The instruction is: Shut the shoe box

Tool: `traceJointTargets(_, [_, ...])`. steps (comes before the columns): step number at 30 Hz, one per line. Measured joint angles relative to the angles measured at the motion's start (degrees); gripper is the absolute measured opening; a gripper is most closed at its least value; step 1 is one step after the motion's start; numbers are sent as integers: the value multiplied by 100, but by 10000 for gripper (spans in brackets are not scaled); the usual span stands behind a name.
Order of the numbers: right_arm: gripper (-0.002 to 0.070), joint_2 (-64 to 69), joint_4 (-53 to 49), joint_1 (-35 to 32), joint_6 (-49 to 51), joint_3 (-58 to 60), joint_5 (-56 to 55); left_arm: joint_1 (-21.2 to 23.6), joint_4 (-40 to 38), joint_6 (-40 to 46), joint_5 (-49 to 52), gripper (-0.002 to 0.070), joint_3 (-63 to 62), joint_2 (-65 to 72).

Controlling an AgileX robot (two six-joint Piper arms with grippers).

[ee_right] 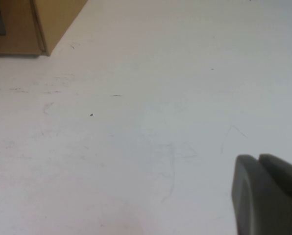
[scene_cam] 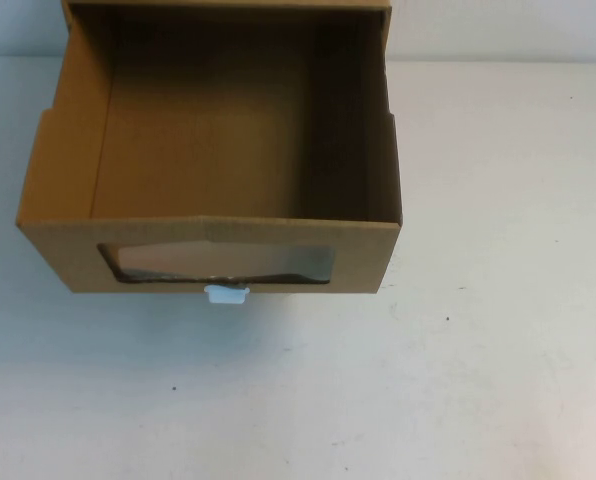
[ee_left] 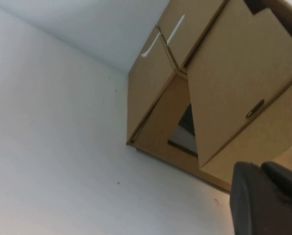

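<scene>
The shoe box (scene_cam: 218, 232) is a brown cardboard drawer standing pulled out toward me, empty inside. Its front has a clear window (scene_cam: 223, 262) with a small white pull tab (scene_cam: 226, 294) below it. Neither gripper shows in the high view. In the left wrist view my left gripper (ee_left: 261, 169) is shut on nothing, well clear of the pulled-out drawer's side wall (ee_left: 234, 98). My right gripper (ee_right: 258, 157) is also shut and empty, hovering over bare table well away from the box corner (ee_right: 53, 19).
The drawer's cardboard sleeve (ee_left: 151, 88) stands at the back of the white table (scene_cam: 478, 380), against a pale wall. Open tabletop lies in front of the box and to its right.
</scene>
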Motion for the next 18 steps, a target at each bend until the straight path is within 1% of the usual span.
traceJointTargets(6, [-13,0,0,0,0,0,0,0,-76,0,-81,-5,0,0])
traceJointTargets(9, [-13,0,0,0,0,0,0,0,-241,0,-66,-5,0,0])
traceJointTargets(13, [-13,0,0,0,0,0,0,0,-307,-5,562,-5,-418,0])
traceJointTargets(18, [-13,0,0,0,0,0,0,0,103,20,1570,-5,-1523,459])
